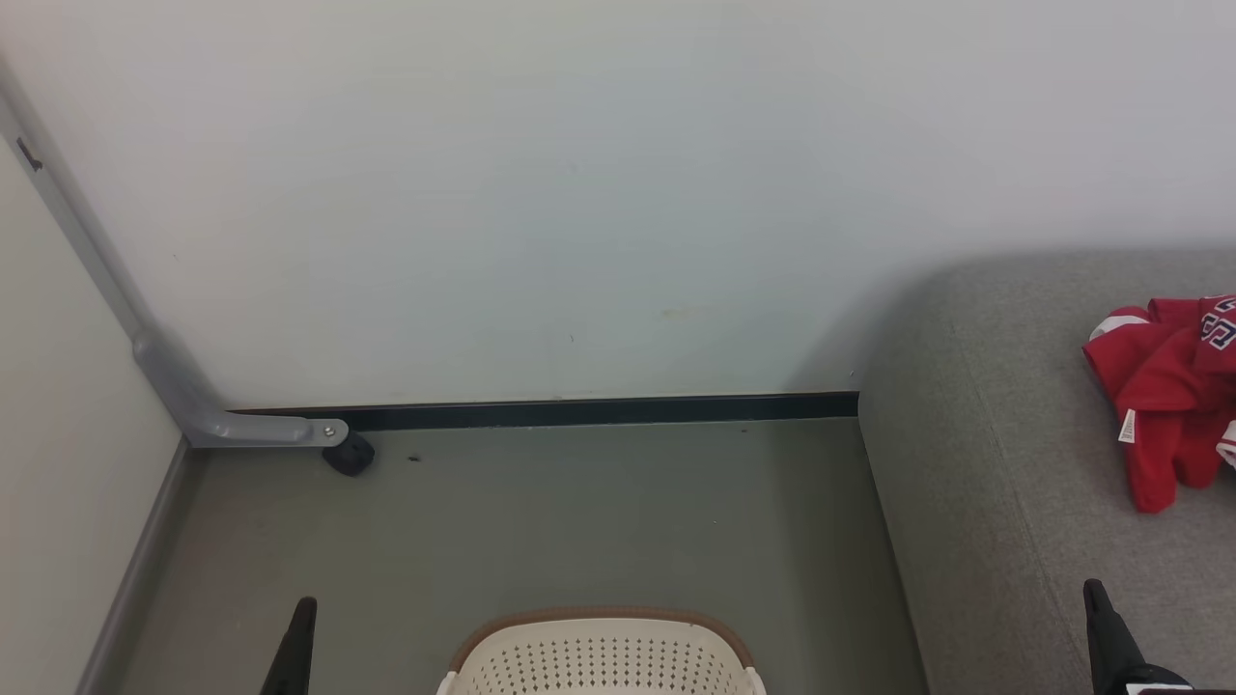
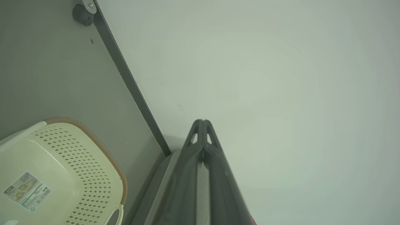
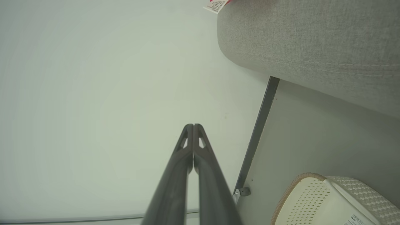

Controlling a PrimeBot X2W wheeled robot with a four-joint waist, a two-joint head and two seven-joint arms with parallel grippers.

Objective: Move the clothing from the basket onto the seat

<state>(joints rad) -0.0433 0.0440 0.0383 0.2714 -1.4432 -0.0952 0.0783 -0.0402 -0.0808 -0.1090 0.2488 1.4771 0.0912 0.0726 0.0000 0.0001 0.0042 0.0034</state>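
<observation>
Bright red fabric clothing with white trim (image 1: 1164, 405) lies bunched on the big grey woven-fabric seat (image 1: 1004, 463). A small white tag (image 1: 1127, 426) hangs off it, and the black-and-white block characters are cut off at the edge, unreadable. The oval cream perforated plastic basket with a brown rim (image 1: 603, 656) sits on the floor beside the seat, between my arms. Its barcode sticker (image 2: 27, 191) is too small to read. My left hand (image 2: 202, 122) has its fingers pressed together, tip to tip. My right hand (image 3: 193, 126) is the same.
</observation>
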